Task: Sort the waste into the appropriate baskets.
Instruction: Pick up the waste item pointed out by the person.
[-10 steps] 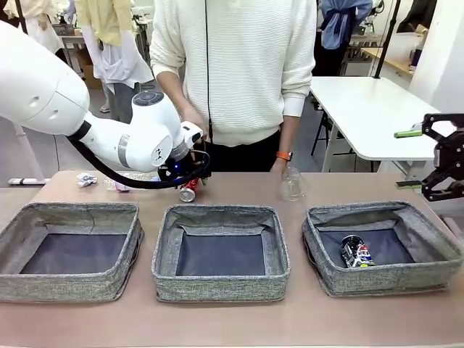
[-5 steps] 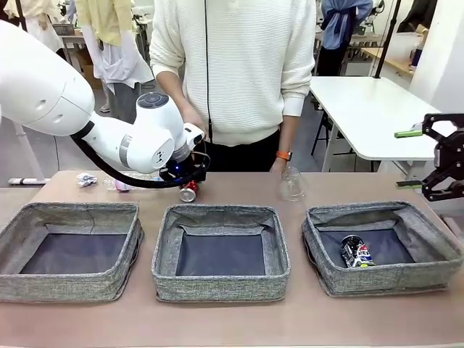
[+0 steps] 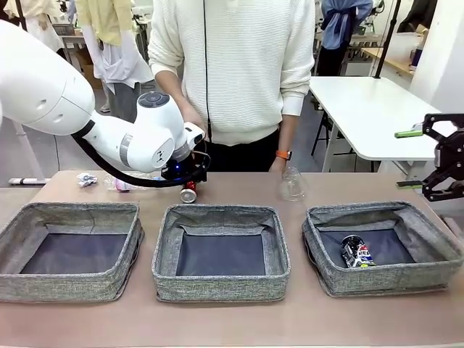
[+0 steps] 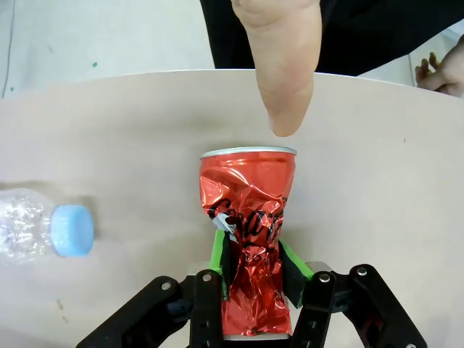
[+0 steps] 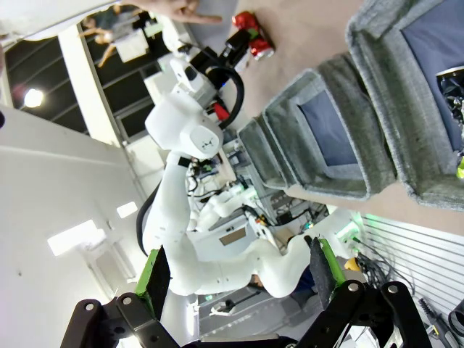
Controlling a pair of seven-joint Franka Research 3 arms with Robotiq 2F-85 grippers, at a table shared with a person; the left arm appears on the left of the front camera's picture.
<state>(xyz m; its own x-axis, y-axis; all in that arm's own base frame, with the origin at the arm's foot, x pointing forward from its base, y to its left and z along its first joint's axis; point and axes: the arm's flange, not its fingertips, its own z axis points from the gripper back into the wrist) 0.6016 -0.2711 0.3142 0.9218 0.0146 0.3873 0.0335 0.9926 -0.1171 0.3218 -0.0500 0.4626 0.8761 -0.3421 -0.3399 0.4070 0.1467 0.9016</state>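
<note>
A crushed red can lies on the table behind the middle basket. My left gripper is shut on the can's narrow waist, its green pads pressed against both sides. In the front view the can shows just below that gripper. A person's finger points down at the can's top. A clear bottle with a blue cap lies to the left. My right gripper hangs open above the table's right edge, holding nothing. A dark blue can lies in the right basket.
The left basket holds nothing. A clear plastic container stands near the person's other hand at the far edge. A small white paper wad lies at the far left. The person stands close against the far side.
My left gripper's fingers have closed in on the red can, which has shifted slightly. The right arm has stayed still.
</note>
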